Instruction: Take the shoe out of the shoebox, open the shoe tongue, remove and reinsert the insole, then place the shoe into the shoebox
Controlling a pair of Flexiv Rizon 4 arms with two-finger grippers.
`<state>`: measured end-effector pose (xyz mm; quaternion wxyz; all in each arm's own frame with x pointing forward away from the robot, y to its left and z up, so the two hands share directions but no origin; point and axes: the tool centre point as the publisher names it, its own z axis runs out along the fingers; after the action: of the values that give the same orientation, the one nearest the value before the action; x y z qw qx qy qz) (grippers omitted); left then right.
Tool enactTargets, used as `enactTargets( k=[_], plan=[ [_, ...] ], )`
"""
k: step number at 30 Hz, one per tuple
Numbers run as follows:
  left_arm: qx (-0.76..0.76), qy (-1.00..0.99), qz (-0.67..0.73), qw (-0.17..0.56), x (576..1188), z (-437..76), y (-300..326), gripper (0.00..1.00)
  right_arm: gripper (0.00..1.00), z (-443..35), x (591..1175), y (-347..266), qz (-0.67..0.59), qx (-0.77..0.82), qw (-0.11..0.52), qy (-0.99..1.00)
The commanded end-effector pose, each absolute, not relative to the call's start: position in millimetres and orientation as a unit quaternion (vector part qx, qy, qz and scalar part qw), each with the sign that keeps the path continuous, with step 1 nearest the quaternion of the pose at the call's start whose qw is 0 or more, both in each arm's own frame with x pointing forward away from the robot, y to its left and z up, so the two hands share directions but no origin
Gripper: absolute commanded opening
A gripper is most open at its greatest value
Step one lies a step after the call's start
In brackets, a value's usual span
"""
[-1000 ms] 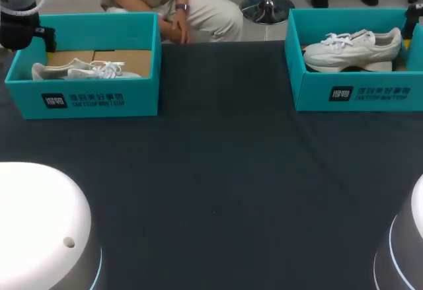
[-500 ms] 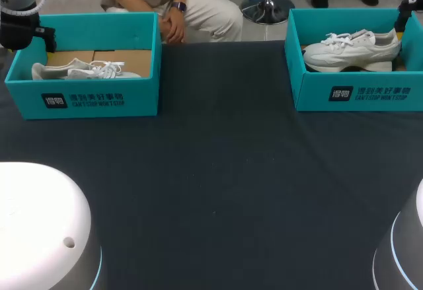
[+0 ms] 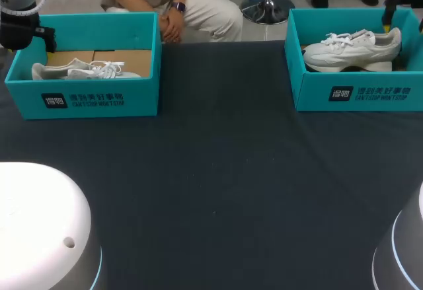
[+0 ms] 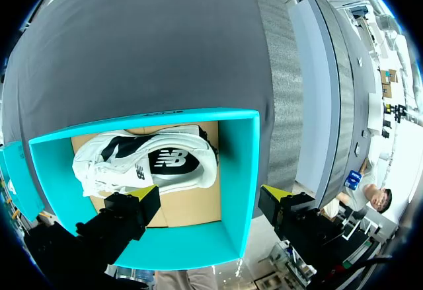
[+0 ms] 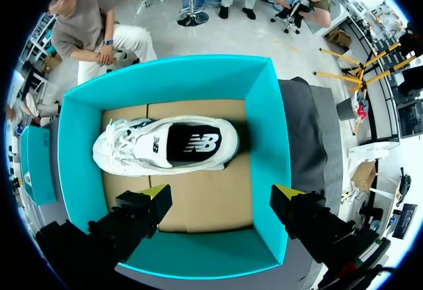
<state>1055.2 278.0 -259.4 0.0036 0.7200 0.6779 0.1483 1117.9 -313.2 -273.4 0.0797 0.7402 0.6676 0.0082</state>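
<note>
Right gripper (image 5: 221, 192) hangs above the right shoebox (image 5: 264, 145), fingers spread wide, nothing held. I'd guess that spread is set to straddle the right shoe (image 5: 165, 146), which sits sole-down inside that box, just ahead of my fingers. Left gripper (image 4: 211, 194) is likewise fully spread and empty over the left shoebox (image 4: 238, 171), across the table (image 3: 218, 171) from the right shoebox, with the left shoe (image 4: 145, 164) inside. Wrist views look straight down each shoe's mouth, insole (image 5: 192, 143) in place; head view can't show that. Head view does show the right shoe sitting below the box's back rim, possibly propped on something, hard to tell.
</note>
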Motion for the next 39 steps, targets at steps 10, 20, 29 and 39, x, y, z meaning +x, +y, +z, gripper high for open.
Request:
enactTargets(
  k=[10, 20, 29, 39],
  plan=[
    [0.72, 0.678, 0.149, 0.004, 1054.9, -259.4, 278.4, 1.0, 1.0, -287.7, 1159.4, -320.7, -0.017, 0.732, 0.043, 0.679],
    [0.72, 0.678, 0.149, 0.004, 1054.9, -259.4, 278.4, 1.0, 1.0, -307.7, 1166.5, -324.7, -0.021, 0.73, 0.032, 0.682],
    [0.72, 0.678, 0.149, 0.004, 1054.9, -259.4, 278.4, 1.0, 1.0, -323.4, 1174.9, -323.4, -0.029, 0.721, 0.026, 0.691],
    [0.72, 0.678, 0.149, 0.004, 1054.9, -259.4, 278.4, 1.0, 1.0, -335.8, 1180.3, -329.6, -0.033, 0.72, 0.017, 0.693]
  ],
)
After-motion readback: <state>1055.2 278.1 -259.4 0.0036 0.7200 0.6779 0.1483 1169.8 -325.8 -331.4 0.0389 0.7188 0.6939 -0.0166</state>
